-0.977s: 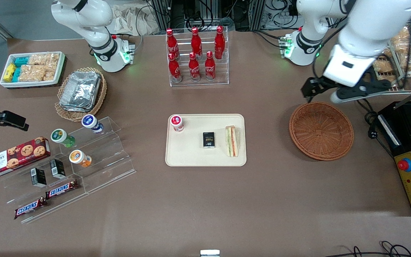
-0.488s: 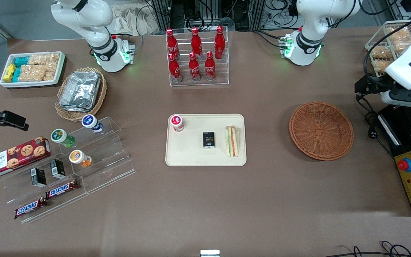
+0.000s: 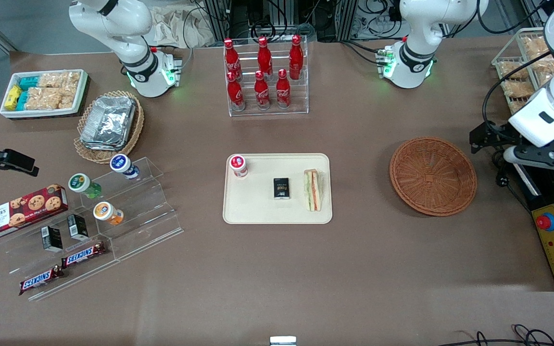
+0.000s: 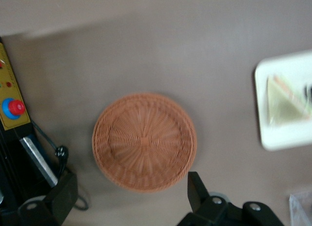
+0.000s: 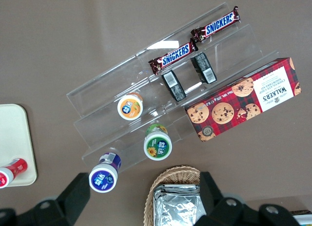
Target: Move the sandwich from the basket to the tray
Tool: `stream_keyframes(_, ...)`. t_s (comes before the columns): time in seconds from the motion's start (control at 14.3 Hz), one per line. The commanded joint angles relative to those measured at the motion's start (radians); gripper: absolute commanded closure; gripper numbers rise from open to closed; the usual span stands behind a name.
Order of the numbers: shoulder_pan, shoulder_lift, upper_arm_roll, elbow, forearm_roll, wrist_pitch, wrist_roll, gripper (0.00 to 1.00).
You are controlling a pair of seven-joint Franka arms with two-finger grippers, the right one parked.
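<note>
The sandwich lies on the cream tray, at the tray's edge nearest the basket. The reddish-brown basket stands beside the tray toward the working arm's end, with nothing in it. My left gripper hangs high over the table edge at that end, beside the basket and apart from it. It is open and holds nothing. In the left wrist view its two black fingers stand wide apart, with the gripper just off the basket rim. The sandwich and tray also show there.
A small black box and a red-capped bottle also sit on the tray. A black control box with a red button lies under the gripper's end. A wire rack of snack packets and a cola bottle rack stand farther from the camera.
The left arm swung away from over the basket toward the working arm's end of the table, then shifted slightly nearer the camera. The sandwich stayed on the tray.
</note>
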State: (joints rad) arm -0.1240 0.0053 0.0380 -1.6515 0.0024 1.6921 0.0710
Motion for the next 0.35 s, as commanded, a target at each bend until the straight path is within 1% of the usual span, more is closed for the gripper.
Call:
stream_keyframes(0.0,0.001,-0.007,-0.042,0.030,-0.001,0.005,-0.097,0.00)
stream_keyframes(0.21,0.009,0.007,-0.040,0.084,0.017,-0.041,0.033,0.00)
stream_keyframes(0.28,0.010,0.007,-0.038,0.085,0.019,-0.061,0.042,0.00)
